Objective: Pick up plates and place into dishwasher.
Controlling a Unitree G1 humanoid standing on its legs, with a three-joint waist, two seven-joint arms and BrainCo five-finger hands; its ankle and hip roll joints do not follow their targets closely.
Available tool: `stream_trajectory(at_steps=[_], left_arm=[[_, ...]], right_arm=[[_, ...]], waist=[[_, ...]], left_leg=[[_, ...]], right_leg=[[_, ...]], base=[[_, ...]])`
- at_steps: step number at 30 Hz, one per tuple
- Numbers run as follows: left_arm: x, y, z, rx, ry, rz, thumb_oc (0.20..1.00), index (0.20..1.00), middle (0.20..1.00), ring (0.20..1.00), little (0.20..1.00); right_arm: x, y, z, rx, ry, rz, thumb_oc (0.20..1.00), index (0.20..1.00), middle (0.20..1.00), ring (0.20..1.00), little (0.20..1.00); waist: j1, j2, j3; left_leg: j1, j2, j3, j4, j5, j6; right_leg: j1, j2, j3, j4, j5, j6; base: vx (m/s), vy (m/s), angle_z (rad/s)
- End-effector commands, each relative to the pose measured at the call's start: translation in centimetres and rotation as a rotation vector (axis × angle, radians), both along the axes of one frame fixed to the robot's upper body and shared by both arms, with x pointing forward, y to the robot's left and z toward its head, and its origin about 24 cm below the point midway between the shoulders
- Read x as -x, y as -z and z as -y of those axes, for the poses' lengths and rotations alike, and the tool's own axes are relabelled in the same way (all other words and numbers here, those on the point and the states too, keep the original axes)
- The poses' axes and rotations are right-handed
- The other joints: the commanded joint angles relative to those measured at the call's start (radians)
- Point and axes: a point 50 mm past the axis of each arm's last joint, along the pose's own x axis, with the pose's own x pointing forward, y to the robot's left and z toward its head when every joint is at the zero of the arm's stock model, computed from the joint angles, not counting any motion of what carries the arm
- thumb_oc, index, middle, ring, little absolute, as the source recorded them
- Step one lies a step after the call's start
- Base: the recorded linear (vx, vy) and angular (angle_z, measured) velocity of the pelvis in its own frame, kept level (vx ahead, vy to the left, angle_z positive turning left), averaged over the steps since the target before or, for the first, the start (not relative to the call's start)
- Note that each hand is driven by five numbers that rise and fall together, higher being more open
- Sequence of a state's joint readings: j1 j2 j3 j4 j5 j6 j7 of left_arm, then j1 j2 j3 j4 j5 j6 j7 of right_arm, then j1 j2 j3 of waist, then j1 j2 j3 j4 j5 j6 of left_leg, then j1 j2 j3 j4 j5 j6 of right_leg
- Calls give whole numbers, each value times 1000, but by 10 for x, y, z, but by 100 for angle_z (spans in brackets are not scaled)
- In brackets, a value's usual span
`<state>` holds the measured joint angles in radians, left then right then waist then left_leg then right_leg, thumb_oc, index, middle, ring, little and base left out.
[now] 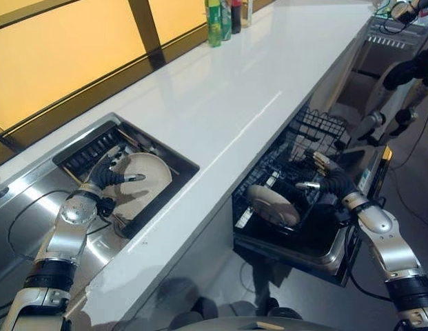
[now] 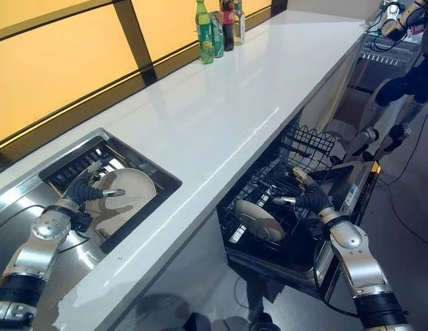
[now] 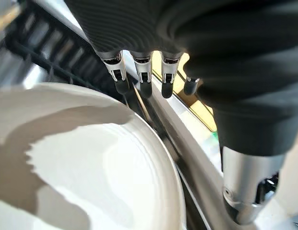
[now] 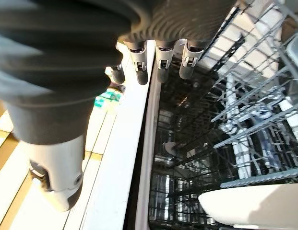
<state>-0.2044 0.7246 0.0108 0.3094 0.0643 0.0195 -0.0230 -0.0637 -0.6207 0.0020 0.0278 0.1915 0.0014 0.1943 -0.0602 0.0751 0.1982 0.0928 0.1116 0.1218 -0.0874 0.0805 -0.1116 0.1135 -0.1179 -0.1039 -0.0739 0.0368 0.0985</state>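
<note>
Midway, by the look of it: one plate [image 1: 272,204] is already seen standing in the rack [image 2: 296,162] of the pulled-out dishwasher [image 1: 324,252] below the front edge of the white counter [image 1: 255,83], while a second plate [image 1: 141,183] is left in the sink [image 1: 34,186] set into the counter's left end. The left hand [image 1: 111,172] is held over that plate's far rim, fingers [image 3: 141,79] extended and relaxed, nothing grasped. The right hand [image 2: 301,195] is poised above the rack just beside the loaded plate, its fingers likewise straight and empty. Bottles [image 2: 217,27] are grouped at the counter's far edge. The sink plate is judged the remaining work: it has yet to be gripped, carried across and slotted in.
</note>
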Motion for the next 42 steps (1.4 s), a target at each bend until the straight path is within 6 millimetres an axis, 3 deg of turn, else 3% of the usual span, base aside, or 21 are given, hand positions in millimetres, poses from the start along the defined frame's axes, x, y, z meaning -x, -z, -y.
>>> stream_trajectory(at_steps=[1,11,22,29,42], left_arm=[[-11,-50,-25,-184,-112,151,1000,1000,1000,1000,1000],[-8,-53,-40,-333,-247,173,1000,1000,1000,1000,1000],[-22,-49,-31,-319,-195,82,1000,1000,1000,1000,1000],[-33,-43,-26,-255,-68,-117,1000,1000,1000,1000,1000],[-34,-18,-43,-169,-92,-381,1000,1000,1000,1000,1000]], right_arm=[[-4,-41,-9,-10,-69,174,1000,1000,1000,1000,1000],[-4,-35,-12,-15,-79,148,1000,1000,1000,1000,1000],[-12,-45,-17,-10,-85,183,1000,1000,1000,1000,1000],[-18,-60,-20,0,-95,235,1000,1000,1000,1000,1000],[-20,-69,-16,33,-123,236,1000,1000,1000,1000,1000]], waist=[[1,-50,16],[4,-56,21],[-11,-70,85],[-27,-72,136],[-64,-51,147]], left_leg=[[-68,-33,-9,104,-38,55],[-78,-41,4,135,-50,61],[-127,-44,19,170,-51,69],[-160,-50,35,182,-48,74],[-153,-54,44,182,-51,72]], right_leg=[[-52,-101,9,166,-45,50],[-60,-117,13,194,-49,57],[-114,-125,52,219,-36,66],[-151,-129,76,224,-13,64],[-168,-135,85,238,-17,57]], base=[[63,38,-12],[74,41,-2],[-19,31,-4],[-80,38,-6],[15,50,-1]])
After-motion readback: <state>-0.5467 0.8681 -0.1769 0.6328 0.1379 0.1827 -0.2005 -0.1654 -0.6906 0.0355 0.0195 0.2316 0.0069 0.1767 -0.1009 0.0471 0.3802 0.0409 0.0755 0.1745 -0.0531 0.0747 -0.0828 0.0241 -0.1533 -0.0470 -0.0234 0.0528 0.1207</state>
